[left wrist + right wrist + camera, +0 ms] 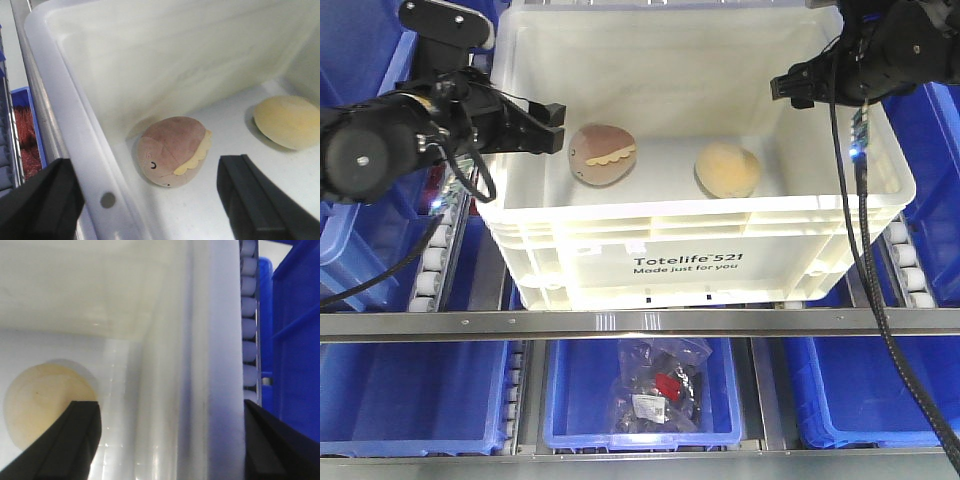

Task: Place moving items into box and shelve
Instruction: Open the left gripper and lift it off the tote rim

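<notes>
The box (690, 262), a large white tote printed "Totelife 521", sits on the shelf rollers. On its floor lie two moving items: a pale tan bun (727, 168) (290, 121) (42, 405) on the right and a brown plush with a yellow scalloped edge (602, 153) (172, 150) on the left. My left gripper (550, 128) (150, 200) is open and reaches over the box's left wall (95, 165), both fingertips above the inside. My right gripper (792, 88) (172, 440) is open and reaches inward over the right wall (200, 365), with its inner finger (70, 440) above the bun's edge.
Blue plastic bins (930, 370) surround the box on both sides and below. The middle lower bin (645, 395) holds bagged parts. A metal shelf rail (640, 322) crosses in front of the box. Roller tracks (248, 315) run along its sides.
</notes>
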You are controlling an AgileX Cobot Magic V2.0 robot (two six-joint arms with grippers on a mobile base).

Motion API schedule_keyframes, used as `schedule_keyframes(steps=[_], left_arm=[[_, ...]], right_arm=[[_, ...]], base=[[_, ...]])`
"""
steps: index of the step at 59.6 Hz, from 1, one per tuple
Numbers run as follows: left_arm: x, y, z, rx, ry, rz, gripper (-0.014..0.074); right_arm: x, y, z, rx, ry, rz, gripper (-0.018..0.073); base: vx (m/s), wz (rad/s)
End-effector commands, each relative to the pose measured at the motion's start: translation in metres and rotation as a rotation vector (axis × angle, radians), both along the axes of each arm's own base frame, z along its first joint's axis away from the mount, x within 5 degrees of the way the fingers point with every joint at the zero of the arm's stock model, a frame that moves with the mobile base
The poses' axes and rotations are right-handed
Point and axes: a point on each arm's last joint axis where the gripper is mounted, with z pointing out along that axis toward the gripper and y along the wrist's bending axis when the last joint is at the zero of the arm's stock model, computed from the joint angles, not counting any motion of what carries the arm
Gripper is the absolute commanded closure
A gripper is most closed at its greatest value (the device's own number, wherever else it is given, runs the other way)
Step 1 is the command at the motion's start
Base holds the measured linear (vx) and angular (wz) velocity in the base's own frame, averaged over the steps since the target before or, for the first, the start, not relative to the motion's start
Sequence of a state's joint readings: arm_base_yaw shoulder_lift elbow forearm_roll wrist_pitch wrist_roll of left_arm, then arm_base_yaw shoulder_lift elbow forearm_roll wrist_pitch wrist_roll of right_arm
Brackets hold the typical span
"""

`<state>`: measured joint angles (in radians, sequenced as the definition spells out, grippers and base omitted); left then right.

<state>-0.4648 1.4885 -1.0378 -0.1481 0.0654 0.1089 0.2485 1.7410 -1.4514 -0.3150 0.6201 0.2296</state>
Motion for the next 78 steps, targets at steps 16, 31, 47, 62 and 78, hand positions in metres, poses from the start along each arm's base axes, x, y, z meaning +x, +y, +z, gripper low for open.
schedule_keyframes(steps=[16, 31, 47, 62, 78], left_arm=[[-0.027, 0.001, 0.071, -0.096, -0.317, -0.036, 0.0111], [-0.016, 0.000, 0.021, -0.144, -0.300, 0.008, 0.0111], [0.013, -0.014, -0.020, -0.288, -0.201, 0.068, 0.0121], [0.042, -0.030, -0.005, -0.355, -0.246, 0.063, 0.0127], [0.036, -0.028, 0.029, -0.424, -0.312, 0.056, 0.0125]], right_arm=[[-0.006, 0.034, 0.032, 0.184, -0.157, 0.083, 0.0062], [-0.006, 0.034, 0.032, 0.184, -0.158, 0.083, 0.0062], [-0.006, 0.034, 0.032, 0.184, -0.158, 0.083, 0.0062], [-0.006, 0.033, 0.031, 0.180, -0.145, 0.079, 0.0062], [-0.006, 0.033, 0.030, 0.180, -0.144, 0.079, 0.0062]], base=[[0.00, 0.00], [0.00, 0.00], [0.00, 0.00], [0.00, -0.02], [0.00, -0.02]])
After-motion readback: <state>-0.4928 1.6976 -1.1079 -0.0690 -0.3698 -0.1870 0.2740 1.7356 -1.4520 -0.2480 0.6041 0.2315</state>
